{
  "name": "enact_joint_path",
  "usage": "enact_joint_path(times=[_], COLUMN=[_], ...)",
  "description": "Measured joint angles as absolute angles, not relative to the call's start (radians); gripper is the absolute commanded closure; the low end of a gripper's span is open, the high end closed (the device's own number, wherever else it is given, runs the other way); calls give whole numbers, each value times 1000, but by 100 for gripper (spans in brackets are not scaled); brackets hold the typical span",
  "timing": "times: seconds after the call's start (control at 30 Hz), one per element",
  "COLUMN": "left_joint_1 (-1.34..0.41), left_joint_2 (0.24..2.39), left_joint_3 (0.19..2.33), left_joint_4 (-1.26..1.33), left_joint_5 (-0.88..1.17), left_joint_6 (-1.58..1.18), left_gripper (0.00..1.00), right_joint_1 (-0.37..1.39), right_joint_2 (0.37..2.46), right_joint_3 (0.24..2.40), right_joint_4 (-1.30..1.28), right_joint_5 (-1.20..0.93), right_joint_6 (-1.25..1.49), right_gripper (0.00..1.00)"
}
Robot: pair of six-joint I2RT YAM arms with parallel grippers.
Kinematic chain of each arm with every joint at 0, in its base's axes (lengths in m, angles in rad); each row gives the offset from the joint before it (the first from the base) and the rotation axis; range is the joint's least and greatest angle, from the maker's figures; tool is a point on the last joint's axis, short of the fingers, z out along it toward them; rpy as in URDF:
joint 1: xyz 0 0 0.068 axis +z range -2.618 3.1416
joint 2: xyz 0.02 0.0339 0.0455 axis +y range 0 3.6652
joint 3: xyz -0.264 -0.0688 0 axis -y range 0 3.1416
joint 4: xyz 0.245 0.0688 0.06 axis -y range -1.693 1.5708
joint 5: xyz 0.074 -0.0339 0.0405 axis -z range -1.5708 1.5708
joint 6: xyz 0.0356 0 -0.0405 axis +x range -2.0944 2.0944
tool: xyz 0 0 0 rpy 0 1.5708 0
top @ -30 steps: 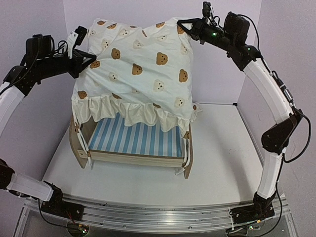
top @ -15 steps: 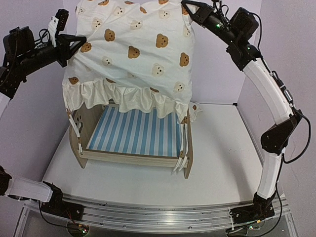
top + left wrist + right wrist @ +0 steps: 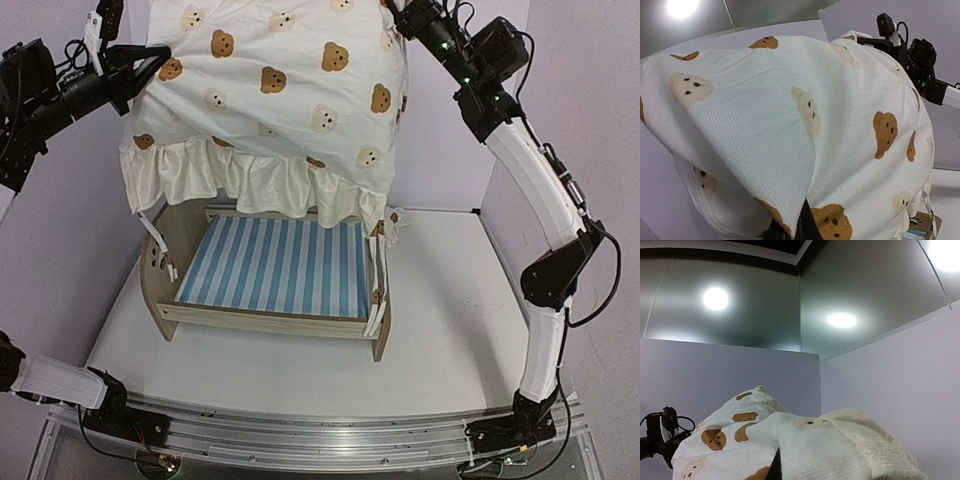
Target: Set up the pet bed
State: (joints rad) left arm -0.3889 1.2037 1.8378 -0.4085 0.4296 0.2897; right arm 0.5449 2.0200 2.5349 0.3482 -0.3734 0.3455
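Note:
The pet bed (image 3: 268, 322), a light-wood frame with a blue-and-white striped base (image 3: 272, 268), stands on the table; one corner of it (image 3: 923, 226) shows in the left wrist view. Above it hangs the cream bear-print ruffled bedding (image 3: 280, 100), spread between both arms. My left gripper (image 3: 160, 62) is shut on the bedding's left upper corner, where the cloth (image 3: 790, 125) fills the wrist view above the jaws (image 3: 801, 226). At the top edge, my right gripper (image 3: 396, 10) is shut on the right upper corner, the cloth (image 3: 830, 450) draped over it (image 3: 775, 471). The ruffle hangs just above the headboard.
White tie straps (image 3: 376, 300) dangle from the bedding over the bed's right side and left side (image 3: 160, 245). The white table (image 3: 450, 330) is walled by lilac panels behind and at the sides. A metal rail (image 3: 320, 438) runs along the near edge.
Both grippers have risen with the bedding, the left one also swinging outward. The cloth has lifted off the bed, and more of the striped base shows.

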Motion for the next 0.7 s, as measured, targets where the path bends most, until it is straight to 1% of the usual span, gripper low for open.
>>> enact_joint_path(times=[0.1,0.23,0.37,0.57,0.7], left_joint_1=[-389,-389,-389,-389,-389], left_joint_2=[1206,1211,1218,1219,1217], left_joint_3=[1838,1838,1838,1832,1811], left_joint_4=[-408,-400,-377,-297,-231], left_joint_5=[435,441,444,446,461], left_joint_6=[290,293,317,381,411], left_gripper=[100,100,100,100,100], right_joint_1=[545,546,559,618,642], right_joint_2=[2035,2118,2165,2160,2104], right_joint_3=[2538,2614,2617,2610,2550], right_joint_4=[365,420,467,516,537], right_joint_5=[-366,-339,-326,-345,-370], right_joint_6=[319,283,214,76,10], right_gripper=[100,100,100,100,100])
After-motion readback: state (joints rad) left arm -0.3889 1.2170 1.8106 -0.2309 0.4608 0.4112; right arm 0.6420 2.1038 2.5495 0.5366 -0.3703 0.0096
